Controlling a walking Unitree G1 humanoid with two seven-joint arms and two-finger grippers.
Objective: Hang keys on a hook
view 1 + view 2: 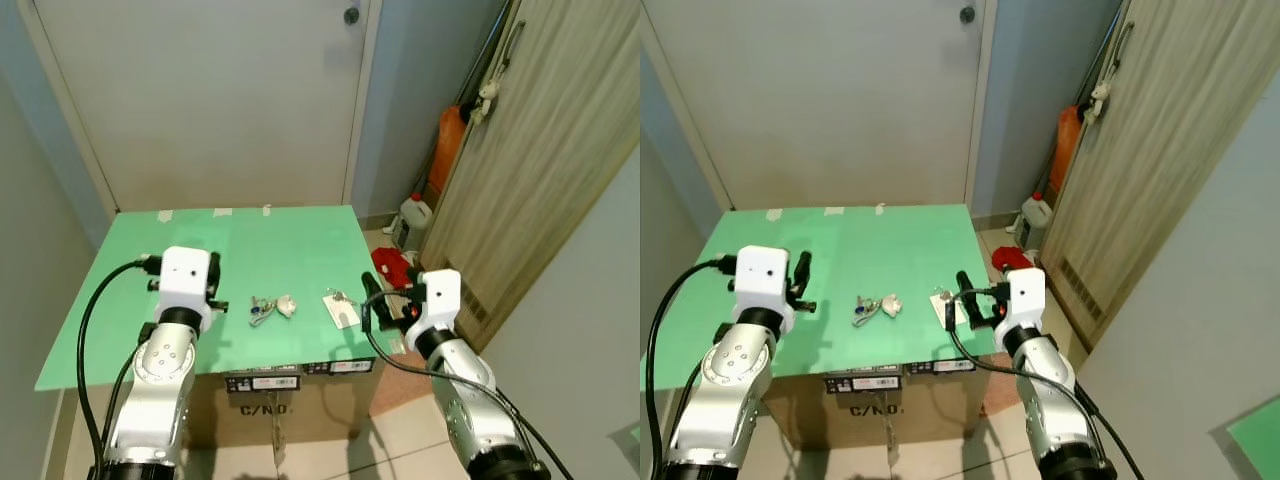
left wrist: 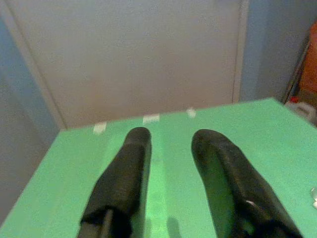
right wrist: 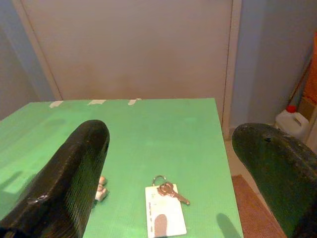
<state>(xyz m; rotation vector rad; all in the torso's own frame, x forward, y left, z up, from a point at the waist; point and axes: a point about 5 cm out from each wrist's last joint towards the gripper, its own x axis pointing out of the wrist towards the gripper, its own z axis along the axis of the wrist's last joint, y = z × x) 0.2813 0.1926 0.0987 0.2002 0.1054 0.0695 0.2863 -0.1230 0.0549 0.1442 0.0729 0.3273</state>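
Observation:
A key on a ring with a white card tag (image 1: 340, 306) (image 3: 165, 204) lies near the front right of the green table (image 1: 270, 250). A second bunch of keys with a white fob (image 1: 271, 308) lies left of it, near the middle front. My right gripper (image 1: 374, 302) hovers open at the table's right front edge, a little right of the tagged key; in the right wrist view its fingers (image 3: 69, 183) frame the key. My left gripper (image 1: 213, 285) stands open over the table's left front, left of the key bunch. I see no hook on the table.
A closed white door (image 1: 220, 90) stands behind the table. A wooden cabinet (image 1: 540, 170) rises on the right, with an orange bottle (image 1: 447, 150), a white jug (image 1: 413, 216) and a red object (image 1: 392, 264) on the floor beside it. A cardboard box (image 1: 290, 400) sits under the table.

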